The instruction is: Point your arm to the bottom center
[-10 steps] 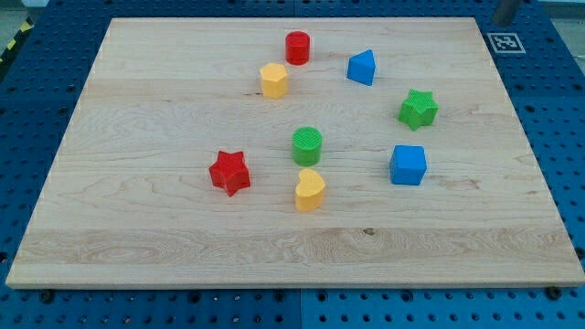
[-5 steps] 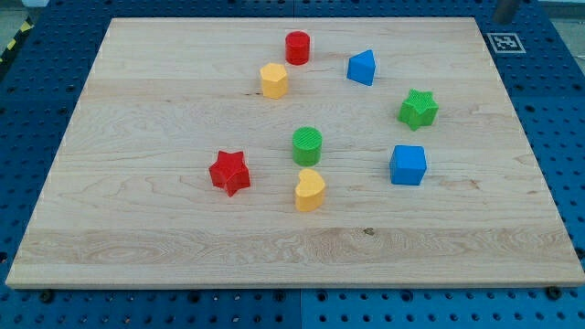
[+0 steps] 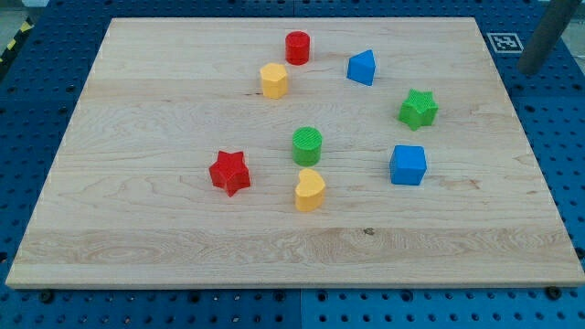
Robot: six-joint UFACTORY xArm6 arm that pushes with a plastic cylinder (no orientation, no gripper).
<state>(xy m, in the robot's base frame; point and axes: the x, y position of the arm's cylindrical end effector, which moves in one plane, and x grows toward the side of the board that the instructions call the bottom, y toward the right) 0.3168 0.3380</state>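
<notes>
A: In the camera view, where is my tip (image 3: 531, 71)?

B: At the view's top right, off the wooden counter (image 3: 137, 228), over the blue pegboard (image 3: 558, 110) and just below the square marker tag (image 3: 504, 42). The rod slants up out of the view's top edge. It has no fingers, so there is nothing to read as open or closed.

A: How far is it from the blocks?

B: Well apart from all of them. The green star (image 3: 418, 108) is the closest, to its left and lower. Below that star sits the blue cube (image 3: 408, 164); the blue wedge-like block (image 3: 362, 67) is further left, near the top.

A: And the rest?

B: The red cylinder (image 3: 297, 47) is at top centre, with the yellow hexagonal block (image 3: 273, 79) just beside it, lower left. In the middle stand the green cylinder (image 3: 307, 145) and, right below it, the yellow heart (image 3: 310, 189); I cannot tell whether they touch. The red star (image 3: 228, 172) lies to their left. The bottom centre of the counter is far from my tip.
</notes>
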